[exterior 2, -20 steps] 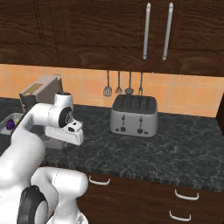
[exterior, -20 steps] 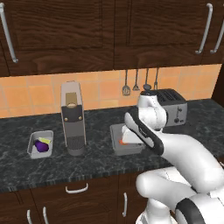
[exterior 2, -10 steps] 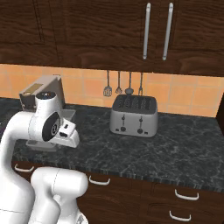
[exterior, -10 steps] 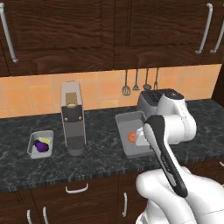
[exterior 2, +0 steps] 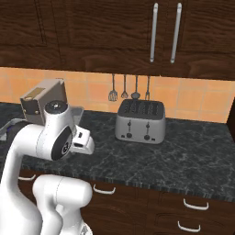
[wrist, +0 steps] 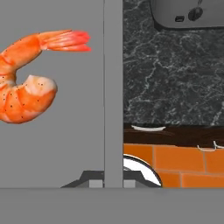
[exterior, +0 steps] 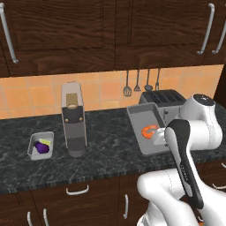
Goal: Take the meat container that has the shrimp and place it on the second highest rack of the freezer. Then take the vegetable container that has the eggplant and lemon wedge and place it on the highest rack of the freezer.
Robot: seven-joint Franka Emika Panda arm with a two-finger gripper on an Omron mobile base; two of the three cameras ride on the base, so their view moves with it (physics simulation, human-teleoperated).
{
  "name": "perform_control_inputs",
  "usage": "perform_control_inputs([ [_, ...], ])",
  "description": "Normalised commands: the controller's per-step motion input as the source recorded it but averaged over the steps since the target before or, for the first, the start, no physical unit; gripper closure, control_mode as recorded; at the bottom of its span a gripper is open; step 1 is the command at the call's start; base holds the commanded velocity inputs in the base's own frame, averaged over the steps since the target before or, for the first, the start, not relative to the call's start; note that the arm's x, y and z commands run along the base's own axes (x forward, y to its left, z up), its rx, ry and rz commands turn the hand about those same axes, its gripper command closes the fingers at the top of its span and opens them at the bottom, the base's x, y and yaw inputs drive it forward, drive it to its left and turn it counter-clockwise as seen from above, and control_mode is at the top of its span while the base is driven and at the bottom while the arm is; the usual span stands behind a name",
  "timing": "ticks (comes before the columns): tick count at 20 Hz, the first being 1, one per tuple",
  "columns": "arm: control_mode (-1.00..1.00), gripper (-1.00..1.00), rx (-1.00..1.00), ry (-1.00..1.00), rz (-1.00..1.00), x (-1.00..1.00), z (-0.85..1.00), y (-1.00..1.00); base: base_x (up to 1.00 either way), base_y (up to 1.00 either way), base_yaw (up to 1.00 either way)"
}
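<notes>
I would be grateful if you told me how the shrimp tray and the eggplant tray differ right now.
The shrimp tray is larger, raised and tilted off the counter beside the toaster; the eggplant tray is smaller and lies flat, left of the coffee machine. Both are grey, open and rectangular.

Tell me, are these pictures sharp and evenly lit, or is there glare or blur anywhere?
Left base view: flat, even light, soft shadows under the coffee machine. Right base view: the toaster shows a mild sheen, no harsh glare. Hand view: the shrimp and the tray look crisp, though very close up.
</notes>
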Motion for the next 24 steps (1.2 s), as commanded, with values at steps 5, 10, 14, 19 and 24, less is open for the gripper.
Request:
perform_control_inputs([
  [5, -1.00, 1.00, 0.00, -0.10, 0.00, -0.06, 0.27, -0.01, 0.00, 0.00, 0.00],
  [10, -1.00, 1.00, 0.00, 0.02, 0.00, -0.22, -0.01, 0.00, 0.00, 0.00, 0.00],
  [14, -1.00, 1.00, 0.00, 0.00, 0.00, -0.11, 0.00, 0.00, 0.00, 0.00, 0.00],
  [19, -1.00, 1.00, 0.00, 0.00, 0.00, 0.00, 0.00, 0.00, 0.00, 0.00, 0.00],
  [24, 1.00, 1.00, 0.00, 0.00, 0.00, -0.17, 0.00, 0.00, -0.37, 0.04, 0.00],
])
